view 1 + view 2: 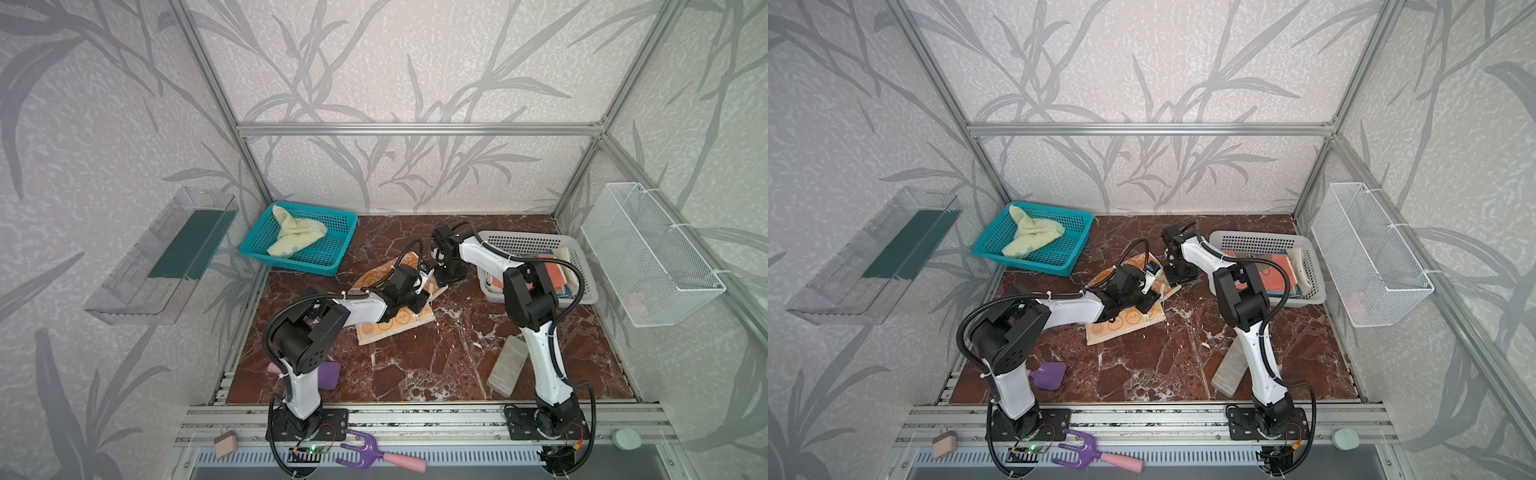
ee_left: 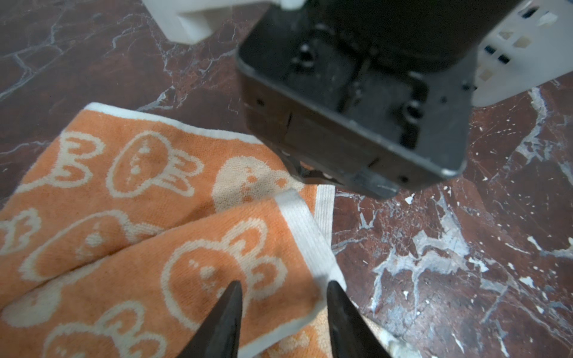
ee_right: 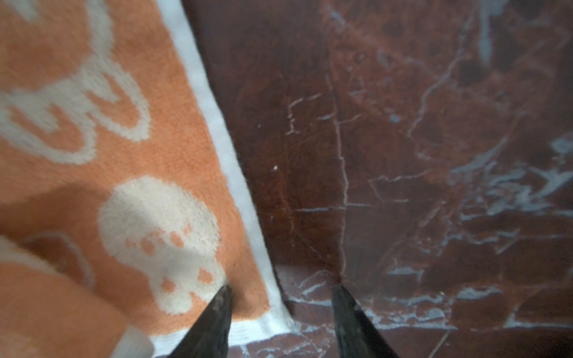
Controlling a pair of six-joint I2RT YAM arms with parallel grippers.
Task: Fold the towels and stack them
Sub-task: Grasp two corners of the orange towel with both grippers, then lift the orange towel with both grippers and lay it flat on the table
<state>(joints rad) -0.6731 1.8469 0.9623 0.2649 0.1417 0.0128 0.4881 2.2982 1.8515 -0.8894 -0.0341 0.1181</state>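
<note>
Orange towel (image 1: 395,328) lies half-folded on table (image 1: 415,365); yellow towel (image 1: 293,235) crumpled in teal basket (image 1: 320,259).

Middle of orange towel (image 1: 395,328) hidden under left arm (image 1: 361,309) in both top views; towel cut off by frame edges in both wrist views, blurred in right wrist view. Fingertips of left gripper (image 2: 283,283), over orange towel, unseen in top views. Right of orange towel, stacked towels (image 1: 557,276) in white basket (image 1: 536,241) part-hidden behind right arm (image 1: 528,299); patterns too small to tell.
</note>
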